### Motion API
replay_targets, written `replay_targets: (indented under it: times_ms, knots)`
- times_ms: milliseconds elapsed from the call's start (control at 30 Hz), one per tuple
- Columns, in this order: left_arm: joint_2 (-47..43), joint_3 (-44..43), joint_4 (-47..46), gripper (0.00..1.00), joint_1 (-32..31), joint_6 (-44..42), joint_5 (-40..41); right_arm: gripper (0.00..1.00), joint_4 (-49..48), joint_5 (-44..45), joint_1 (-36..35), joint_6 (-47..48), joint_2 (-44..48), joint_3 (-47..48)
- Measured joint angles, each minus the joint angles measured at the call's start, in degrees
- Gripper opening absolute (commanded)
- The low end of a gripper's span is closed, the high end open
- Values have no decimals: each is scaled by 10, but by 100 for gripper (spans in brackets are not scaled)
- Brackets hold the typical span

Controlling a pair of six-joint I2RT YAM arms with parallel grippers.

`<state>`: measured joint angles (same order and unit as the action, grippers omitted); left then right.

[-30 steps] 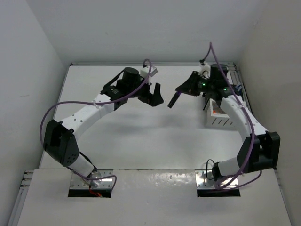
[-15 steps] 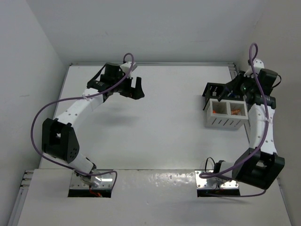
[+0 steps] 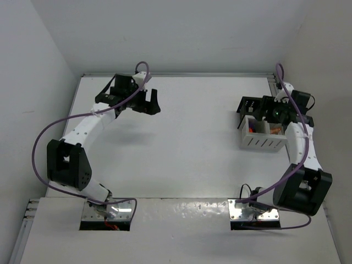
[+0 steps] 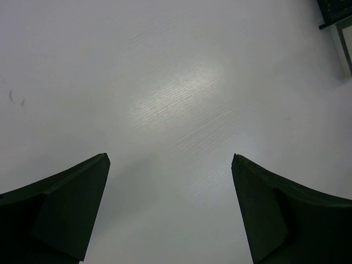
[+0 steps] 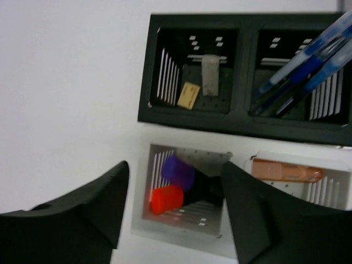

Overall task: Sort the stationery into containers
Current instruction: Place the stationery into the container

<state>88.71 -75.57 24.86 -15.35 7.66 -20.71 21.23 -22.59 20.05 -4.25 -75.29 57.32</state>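
My right gripper [image 5: 176,165] hangs open over the left compartment of the white slatted box [image 5: 181,234]. In that compartment lie a purple-capped highlighter [image 5: 179,171] and an orange-capped one [image 5: 165,199], both free of the fingers. An orange highlighter [image 5: 286,170] lies in the right compartment. Behind the box, the black organiser [image 5: 198,118] holds a beige eraser, a light grey piece and several blue pens [image 5: 308,66]. My left gripper [image 4: 170,157] is open over bare table with nothing between its fingers. From above, the left gripper [image 3: 148,104] is left of centre and the right gripper [image 3: 263,116] is over the white box [image 3: 264,143].
The white box and the black organiser [image 3: 247,104] stand together at the far right, close to the side wall. A corner of the organiser [image 4: 335,11] shows at the top right of the left wrist view. White walls close in the table on three sides.
My right gripper swung from mid-table to above the white box and opened; the dark highlighter it carried now lies in the left compartment. My left arm drew back toward the left.
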Motion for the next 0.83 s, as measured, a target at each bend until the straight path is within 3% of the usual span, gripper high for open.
replay_targets:
  times_ms: [167,300,667,833]
  knots:
    - [-6,0,16,100,48,2,-7,81,47,-7,-10,-12,-2,5]
    - [-23,-6,38,100,105,-6,-8,82,92,-22,-28,-18,8,50]
    - [-55,-96,101,100,228,-53,-11,86,82,-6,-226,-33,12,254]
    - [-73,-93,122,100,258,-72,-12,87,76,23,-249,-39,-39,262]
